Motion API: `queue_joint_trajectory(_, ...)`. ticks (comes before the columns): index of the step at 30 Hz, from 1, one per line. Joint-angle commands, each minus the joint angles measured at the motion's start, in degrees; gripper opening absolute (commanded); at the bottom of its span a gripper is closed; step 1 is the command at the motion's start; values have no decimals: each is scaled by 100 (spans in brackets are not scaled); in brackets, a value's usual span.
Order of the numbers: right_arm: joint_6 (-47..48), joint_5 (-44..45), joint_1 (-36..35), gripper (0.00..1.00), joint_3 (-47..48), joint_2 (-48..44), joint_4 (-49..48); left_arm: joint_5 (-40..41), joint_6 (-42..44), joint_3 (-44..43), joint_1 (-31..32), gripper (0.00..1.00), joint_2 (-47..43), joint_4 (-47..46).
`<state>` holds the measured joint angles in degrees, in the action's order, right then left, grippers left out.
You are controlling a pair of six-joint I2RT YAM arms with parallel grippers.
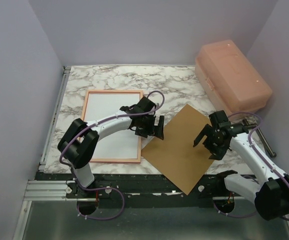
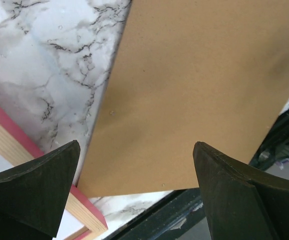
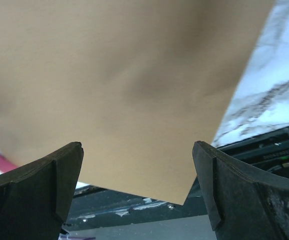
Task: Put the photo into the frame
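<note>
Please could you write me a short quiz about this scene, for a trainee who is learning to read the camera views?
1. Fill in the gap: the surface inside the frame looks plain ____.
2. True or false: the left pincer is shut on the brown board.
3. Which thing has a corner past the near edge of the table? A) the frame B) the brown board C) neither

Key
1. white
2. False: it is open and holds nothing.
3. B
</note>
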<state>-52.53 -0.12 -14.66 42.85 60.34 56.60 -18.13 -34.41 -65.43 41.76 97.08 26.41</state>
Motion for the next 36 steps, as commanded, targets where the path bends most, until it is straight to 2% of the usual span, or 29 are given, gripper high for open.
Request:
queue_joint_trajectory(1, -174, 480, 359, 100, -358, -90, 295, 253, 277, -300, 89, 97, 450, 182)
queue_joint_trajectory(15, -197, 372, 886, 99, -922, 299, -535, 464, 269, -304, 176, 96, 1044, 65)
queue_joint_trajectory(27, -183, 56, 894, 98, -1516, 575, -1327, -189, 497, -541, 184, 96, 1474, -25)
queue_joint_trajectory(36, 312, -826, 888, 97, -1449, 1168, -2021, -1123, 690, -405, 268, 92, 1264, -14)
